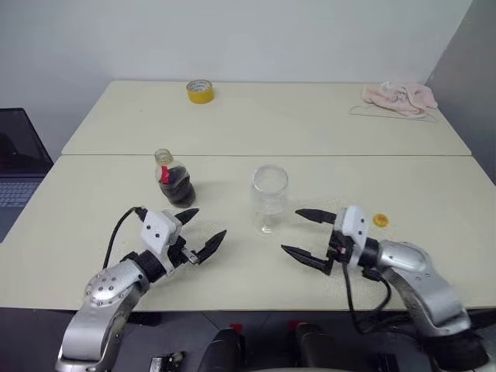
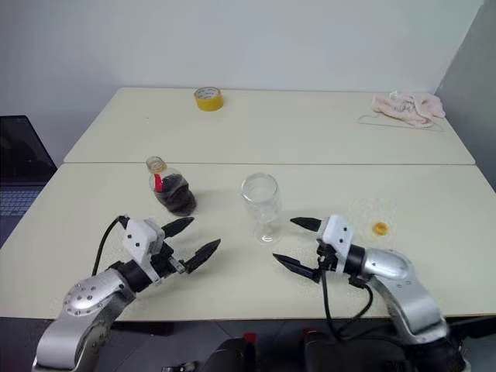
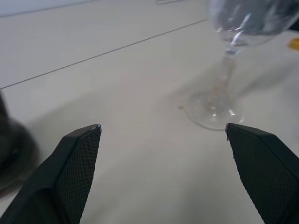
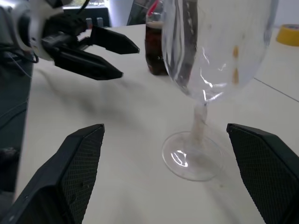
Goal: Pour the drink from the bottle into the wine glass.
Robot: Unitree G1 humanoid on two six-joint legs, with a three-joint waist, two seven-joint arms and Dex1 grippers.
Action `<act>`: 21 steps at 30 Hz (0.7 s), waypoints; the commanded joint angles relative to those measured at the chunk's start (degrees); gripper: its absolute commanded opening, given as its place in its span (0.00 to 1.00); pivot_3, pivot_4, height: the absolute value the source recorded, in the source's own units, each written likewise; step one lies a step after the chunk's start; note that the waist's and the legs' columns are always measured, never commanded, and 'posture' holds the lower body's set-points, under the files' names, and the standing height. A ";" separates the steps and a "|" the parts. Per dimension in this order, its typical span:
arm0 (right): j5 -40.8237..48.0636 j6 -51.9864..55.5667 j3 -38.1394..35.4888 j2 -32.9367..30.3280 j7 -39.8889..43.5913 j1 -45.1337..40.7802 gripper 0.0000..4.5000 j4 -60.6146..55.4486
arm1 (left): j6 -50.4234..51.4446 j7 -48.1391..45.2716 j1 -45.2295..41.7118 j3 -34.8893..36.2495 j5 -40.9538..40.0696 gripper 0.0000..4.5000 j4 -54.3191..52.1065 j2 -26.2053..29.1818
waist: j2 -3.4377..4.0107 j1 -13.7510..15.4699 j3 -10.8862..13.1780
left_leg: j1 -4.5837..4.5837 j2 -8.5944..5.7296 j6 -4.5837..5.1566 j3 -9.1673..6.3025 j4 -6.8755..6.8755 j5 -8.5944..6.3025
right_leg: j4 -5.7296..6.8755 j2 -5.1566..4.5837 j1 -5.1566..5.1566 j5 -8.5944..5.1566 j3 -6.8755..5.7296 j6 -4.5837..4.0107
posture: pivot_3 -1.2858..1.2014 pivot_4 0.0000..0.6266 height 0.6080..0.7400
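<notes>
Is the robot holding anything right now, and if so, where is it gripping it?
Nothing is held. The left gripper and right gripper are both open over the table, apart from the bottle and the wine glass.

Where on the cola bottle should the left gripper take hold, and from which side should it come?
Grip the bottle around its wide lower body, probably approaching level from the near side, where the open left gripper already stands. The bottle is upright and uncapped, its neck narrow, and the wine glass stands clear on its right.

No text, brand or number can be read anywhere; the bottle (image 1: 174, 180) label strip shows plain red.
</notes>
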 commanded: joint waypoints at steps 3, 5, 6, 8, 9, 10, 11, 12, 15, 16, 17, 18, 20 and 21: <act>4.85 5.54 -1.78 -1.38 -1.42 -0.19 0.99 -6.55 | -2.50 8.61 0.15 5.26 3.81 1.00 0.28 -3.11 | -0.07 0.19 -0.03 | 0.01 0.00 0.00 -0.07 0.00 0.00 | 0.01 0.01 0.02 0.00 -0.09 0.00 | 0.52 0.24 1.00; 4.90 6.21 -1.16 -0.82 -2.38 -0.93 0.99 -6.92 | -2.53 9.00 -1.92 5.86 4.50 1.00 2.87 -2.35 | -0.06 0.22 -0.03 | 0.01 -0.01 0.00 -0.06 0.00 0.00 | 0.01 0.01 0.03 0.00 -0.10 0.01 | 0.52 0.24 1.00; 4.83 6.42 -0.75 -0.52 -2.73 -1.39 0.99 -7.02 | -2.65 9.14 -3.35 6.11 4.82 1.00 4.37 -1.88 | -0.07 0.24 -0.03 | 0.03 -0.02 0.00 -0.05 0.00 0.00 | 0.00 0.00 0.05 0.00 -0.09 0.01 | 0.52 0.24 1.00; 4.81 6.78 -0.26 -0.04 -3.22 -2.06 0.99 -7.20 | -2.45 9.21 -6.37 6.64 4.59 1.00 7.35 -1.37 | -0.07 0.26 -0.03 | 0.02 -0.04 0.00 -0.06 0.02 0.00 | 0.00 0.00 0.05 0.00 -0.11 0.01 | 0.52 0.24 1.00; 4.77 6.93 -0.13 0.12 -3.32 -2.36 0.99 -7.10 | -2.51 9.12 -7.14 6.73 4.54 1.00 8.22 -1.27 | -0.08 0.26 -0.03 | 0.02 -0.06 0.00 -0.07 0.03 0.00 | 0.00 0.00 0.06 0.00 -0.12 0.01 | 0.52 0.24 1.00; 4.69 7.01 0.11 0.31 -3.43 -2.79 0.99 -7.01 | -2.69 8.91 -8.69 6.59 4.76 1.00 10.05 -1.02 | -0.09 0.25 -0.04 | 0.02 -0.05 0.00 -0.06 0.03 0.00 | -0.01 0.00 0.06 0.00 -0.11 0.01 | 0.52 0.24 1.00; 4.60 7.01 0.32 0.42 -3.51 -3.13 0.99 -6.91 | -3.00 8.60 -9.87 6.25 5.22 1.00 11.59 -0.71 | -0.09 0.25 -0.04 | 0.02 -0.06 -0.01 -0.05 0.02 0.00 | -0.02 -0.01 0.06 0.00 -0.11 0.01 | 0.52 0.24 1.00; 4.43 6.94 0.59 0.51 -3.50 -3.53 0.99 -6.78 | -3.25 8.32 -11.14 5.93 5.54 1.00 13.21 -0.50 | -0.09 0.25 -0.04 | 0.00 -0.06 -0.01 -0.05 0.02 0.01 | -0.02 -0.02 0.03 0.00 -0.11 0.01 | 0.52 0.24 1.00; 3.91 6.55 1.17 0.44 -3.40 -4.22 0.99 -6.55 | -3.51 7.73 -13.20 5.04 6.30 1.00 16.20 -0.06 | -0.09 0.22 -0.04 | 0.00 -0.06 -0.01 -0.07 0.01 0.01 | 0.00 -0.02 0.02 0.00 -0.11 0.01 | 0.52 0.24 1.00; 3.92 6.60 1.27 0.40 -3.48 -4.46 0.99 -6.62 | -3.38 7.75 -13.94 4.85 6.40 1.00 17.06 -0.08 | -0.09 0.22 -0.04 | 0.01 -0.05 -0.01 -0.07 0.01 0.01 | 0.00 -0.02 0.02 0.00 -0.12 0.01 | 0.52 0.24 1.00; 3.90 6.61 1.34 0.36 -3.52 -4.67 0.99 -6.70 | -3.52 7.66 -14.61 4.65 6.55 1.00 17.82 -0.04 | -0.09 0.22 -0.04 | 0.00 -0.05 -0.01 -0.07 0.01 0.01 | 0.00 -0.01 0.02 0.00 -0.12 0.00 | 0.52 0.24 1.00; 3.88 6.63 1.38 0.33 -3.61 -4.79 0.99 -6.83 | -3.31 8.03 -15.44 4.72 6.50 1.00 18.56 -0.24 | -0.09 0.22 -0.04 | 0.00 -0.05 -0.02 -0.07 0.01 0.01 | 0.00 -0.02 0.02 0.00 -0.12 0.00 | 0.52 0.24 1.00; 3.76 6.62 1.43 0.28 -3.76 -4.92 0.99 -7.06 | -3.55 7.62 -16.60 4.23 6.91 1.00 19.71 0.02 | -0.09 0.23 -0.04 | -0.01 -0.05 -0.02 -0.10 0.01 0.01 | 0.00 -0.02 0.01 0.00 -0.14 0.00 | 0.52 0.24 1.00; 3.68 6.63 1.47 0.27 -3.87 -5.07 0.99 -7.21 | -3.63 7.47 -17.23 3.93 7.15 1.00 20.23 0.05 | -0.09 0.23 -0.04 | 0.00 -0.05 -0.02 -0.09 0.01 0.01 | 0.00 -0.02 0.01 0.00 -0.13 0.00 | 0.52 0.24 1.00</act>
